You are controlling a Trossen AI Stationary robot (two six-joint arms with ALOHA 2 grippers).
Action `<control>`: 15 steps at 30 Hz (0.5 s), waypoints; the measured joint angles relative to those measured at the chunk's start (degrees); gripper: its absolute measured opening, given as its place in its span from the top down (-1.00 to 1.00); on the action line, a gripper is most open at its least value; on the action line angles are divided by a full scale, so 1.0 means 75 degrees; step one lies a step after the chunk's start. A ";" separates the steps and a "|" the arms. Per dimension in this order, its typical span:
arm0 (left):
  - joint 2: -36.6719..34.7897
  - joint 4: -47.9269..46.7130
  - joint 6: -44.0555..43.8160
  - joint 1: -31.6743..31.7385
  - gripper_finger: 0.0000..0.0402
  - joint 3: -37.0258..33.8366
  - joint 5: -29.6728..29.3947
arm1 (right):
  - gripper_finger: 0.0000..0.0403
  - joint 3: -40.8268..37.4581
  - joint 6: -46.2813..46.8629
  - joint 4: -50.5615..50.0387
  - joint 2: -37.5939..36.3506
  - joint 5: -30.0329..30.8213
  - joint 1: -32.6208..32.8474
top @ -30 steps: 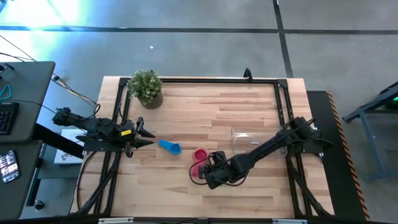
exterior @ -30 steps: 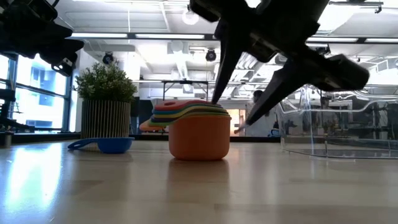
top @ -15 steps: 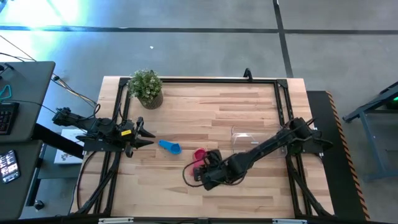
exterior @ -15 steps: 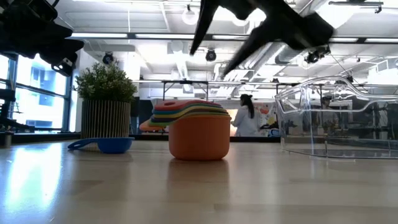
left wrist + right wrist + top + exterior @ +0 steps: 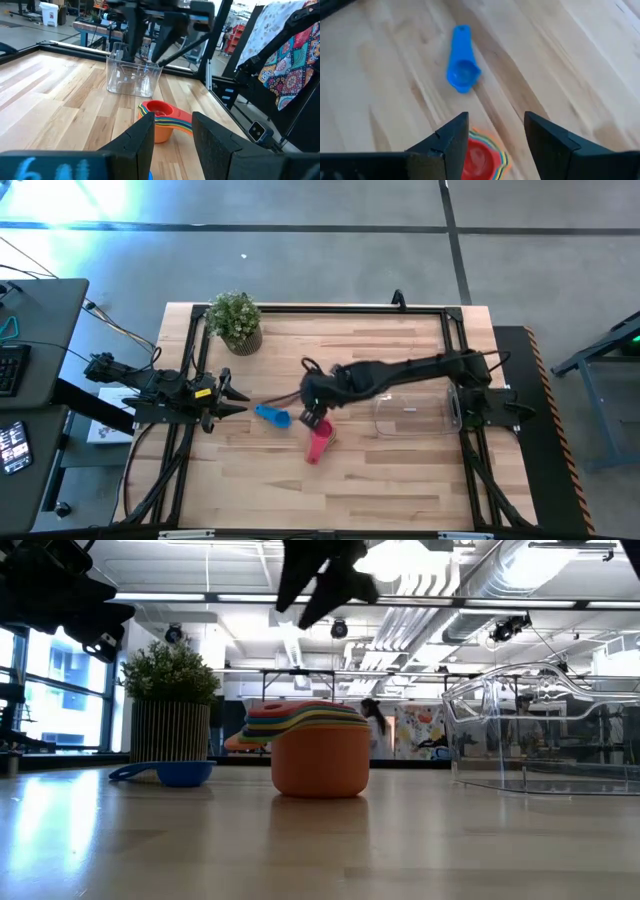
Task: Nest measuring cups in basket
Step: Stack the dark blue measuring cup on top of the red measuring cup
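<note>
A nested stack of measuring cups (image 5: 318, 442), orange outermost and magenta innermost, stands on the table; it also shows in the low view (image 5: 320, 758) and the left wrist view (image 5: 162, 123). A blue cup (image 5: 272, 416) lies alone to its left, also in the right wrist view (image 5: 462, 67). The clear basket (image 5: 414, 412) stands to the right of the stack. My right gripper (image 5: 313, 418) is open and empty in the air, above the stack's far side (image 5: 480, 159). My left gripper (image 5: 236, 399) is open and empty at the table's left edge.
A potted green plant (image 5: 236, 320) stands at the far left corner. A black frame (image 5: 330, 310) runs along the table's edges. The bare wood near the front edge (image 5: 330, 500) holds nothing.
My right gripper has risen from low on the near side of the cup stack and swung toward the table's far edge, over the stack. It stays open. The stack and the blue cup have not moved.
</note>
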 joint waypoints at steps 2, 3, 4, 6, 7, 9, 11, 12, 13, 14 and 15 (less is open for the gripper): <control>-0.0003 0.0003 0.0000 0.0000 0.39 0.0000 0.0000 | 0.09 0.0000 -0.0855 0.0388 0.0035 -0.0476 -0.0251; -0.0002 0.0000 0.0000 0.0000 0.39 0.0000 0.0001 | 0.09 0.0000 -0.1201 0.0647 0.0074 -0.0672 -0.0361; 0.0000 0.0000 -0.0001 -0.0001 0.39 0.0000 0.0000 | 0.09 -0.0001 -0.1518 0.0837 0.0130 -0.0796 -0.0453; -0.0002 0.0002 0.0000 -0.0001 0.39 0.0000 0.0001 | 0.09 -0.0003 -0.2020 0.1266 0.0249 -0.0992 -0.0606; 0.0000 -0.0005 0.0000 -0.0001 0.39 0.0000 0.0003 | 0.09 -0.0003 -0.2197 0.1472 0.0328 -0.1006 -0.0664; 0.0000 0.0006 0.0000 -0.0001 0.39 0.0000 0.0000 | 0.09 -0.0003 -0.2445 0.1797 0.0496 -0.1129 -0.0739; -0.0001 0.0002 0.0000 -0.0001 0.39 0.0000 0.0000 | 0.09 -0.0006 -0.2494 0.2041 0.0711 -0.1234 -0.0772; 0.0000 0.0003 0.0000 -0.0001 0.39 0.0000 0.0000 | 0.09 -0.0013 -0.2499 0.2113 0.0809 -0.1305 -0.0777; 0.0000 0.0000 0.0000 0.0002 0.39 0.0000 0.0000 | 0.09 -0.0015 -0.2503 0.2183 0.0899 -0.1333 -0.0774; -0.0002 0.0003 0.0000 0.0000 0.39 0.0000 0.0000 | 0.09 -0.0015 -0.2513 0.2305 0.0977 -0.1355 -0.0774; -0.0001 0.0001 0.0000 0.0000 0.39 0.0000 0.0000 | 0.09 -0.0015 -0.2540 0.2393 0.1069 -0.1397 -0.0774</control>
